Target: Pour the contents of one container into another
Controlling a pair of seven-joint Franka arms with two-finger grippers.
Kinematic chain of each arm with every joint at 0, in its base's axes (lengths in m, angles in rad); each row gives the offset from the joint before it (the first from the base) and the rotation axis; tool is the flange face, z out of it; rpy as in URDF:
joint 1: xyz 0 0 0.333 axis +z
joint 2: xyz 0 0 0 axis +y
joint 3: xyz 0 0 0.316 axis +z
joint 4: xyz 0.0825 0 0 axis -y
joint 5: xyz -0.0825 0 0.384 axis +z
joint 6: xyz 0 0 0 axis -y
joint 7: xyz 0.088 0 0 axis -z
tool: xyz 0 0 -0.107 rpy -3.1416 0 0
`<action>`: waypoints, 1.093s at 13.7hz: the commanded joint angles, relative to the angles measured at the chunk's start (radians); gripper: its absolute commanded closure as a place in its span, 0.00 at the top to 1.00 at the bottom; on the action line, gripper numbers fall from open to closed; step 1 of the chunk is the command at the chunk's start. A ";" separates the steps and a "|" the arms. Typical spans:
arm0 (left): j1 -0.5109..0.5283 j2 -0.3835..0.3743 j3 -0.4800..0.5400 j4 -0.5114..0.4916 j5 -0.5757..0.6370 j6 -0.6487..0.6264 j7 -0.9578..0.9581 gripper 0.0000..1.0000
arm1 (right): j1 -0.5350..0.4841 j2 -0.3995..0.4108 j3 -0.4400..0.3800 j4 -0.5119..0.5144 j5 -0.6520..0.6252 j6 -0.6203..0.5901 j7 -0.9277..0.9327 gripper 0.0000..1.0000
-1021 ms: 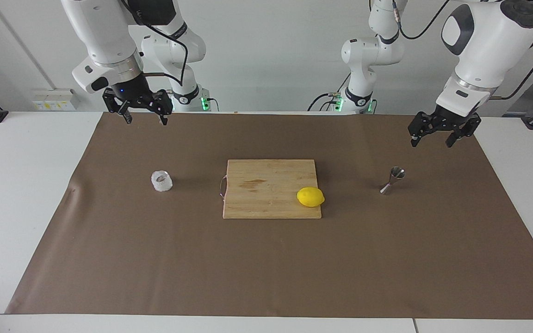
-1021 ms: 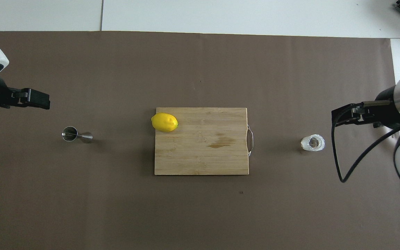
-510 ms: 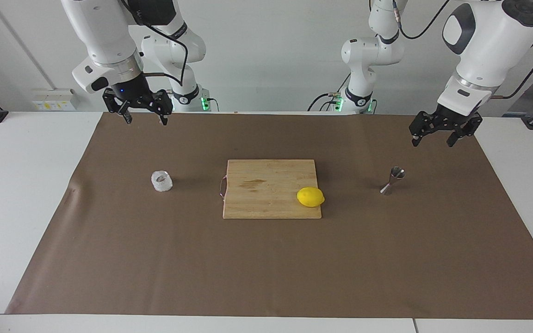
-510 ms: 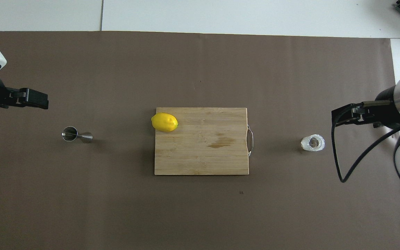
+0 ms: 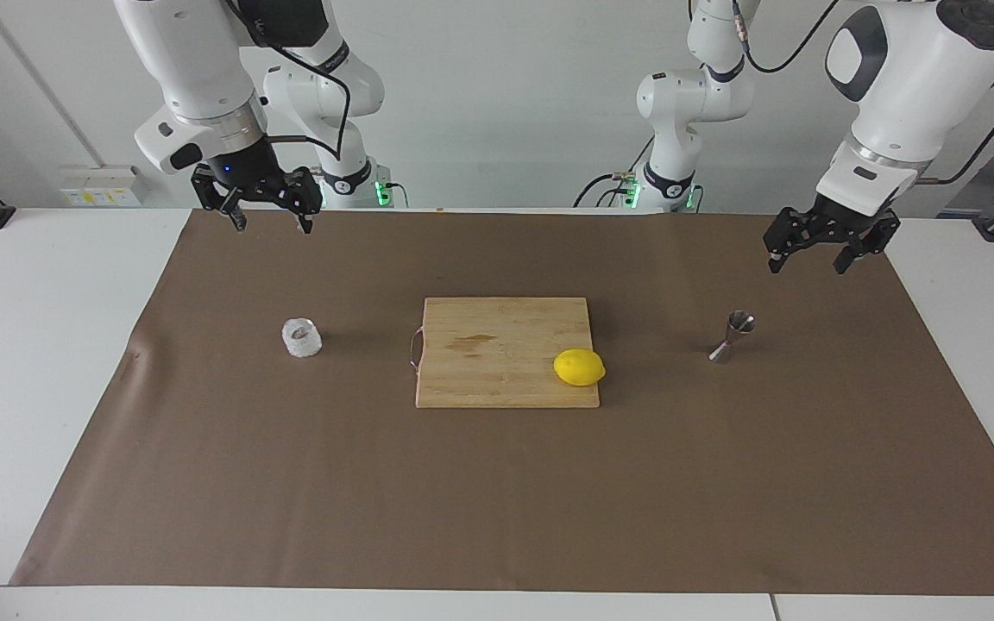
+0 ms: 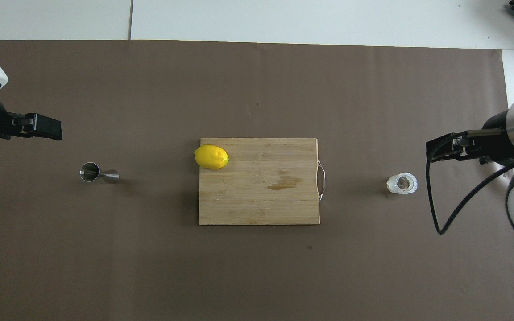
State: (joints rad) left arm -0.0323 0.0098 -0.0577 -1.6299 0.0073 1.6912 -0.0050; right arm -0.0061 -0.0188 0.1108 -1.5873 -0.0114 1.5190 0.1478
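The whitish translucent cup (image 5: 301, 337) (image 6: 402, 183) stands upright on the brown mat toward the right arm's end. The steel hourglass jigger (image 5: 731, 335) (image 6: 98, 173) stands upright toward the left arm's end. My right gripper (image 5: 273, 226) (image 6: 444, 150) hangs open and empty over the mat, well above the cup and not touching it. Over the mat at the jigger's end, my left gripper (image 5: 806, 267) (image 6: 45, 127) is open and empty too, clear of the jigger.
A wooden cutting board (image 5: 497, 379) (image 6: 257, 205) with a metal handle lies mid-mat between the two containers. A yellow lemon (image 5: 579, 367) (image 6: 211, 157) rests on its corner toward the left arm's end, farther from the robots. A brown mat (image 5: 497, 500) covers the white table.
The left gripper has drifted very slightly toward its own end of the table. Nothing else has moved.
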 commanded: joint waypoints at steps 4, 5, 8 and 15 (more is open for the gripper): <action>-0.020 -0.027 -0.004 -0.030 -0.013 -0.011 0.003 1.00 | -0.002 -0.023 -0.008 -0.023 0.030 0.003 -0.027 1.00; -0.018 -0.027 -0.002 -0.030 -0.013 -0.010 0.003 1.00 | -0.003 -0.023 -0.008 -0.023 0.030 0.003 -0.027 1.00; -0.002 -0.028 0.001 -0.030 -0.013 -0.011 0.003 1.00 | -0.003 -0.023 -0.008 -0.023 0.030 0.003 -0.027 1.00; -0.009 -0.045 -0.002 -0.027 -0.012 -0.013 0.003 1.00 | -0.003 -0.023 -0.008 -0.023 0.030 0.003 -0.027 1.00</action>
State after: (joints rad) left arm -0.0357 -0.0041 -0.0617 -1.6304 0.0060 1.6873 -0.0050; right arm -0.0061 -0.0188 0.1108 -1.5873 -0.0114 1.5190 0.1478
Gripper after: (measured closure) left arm 0.000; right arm 0.000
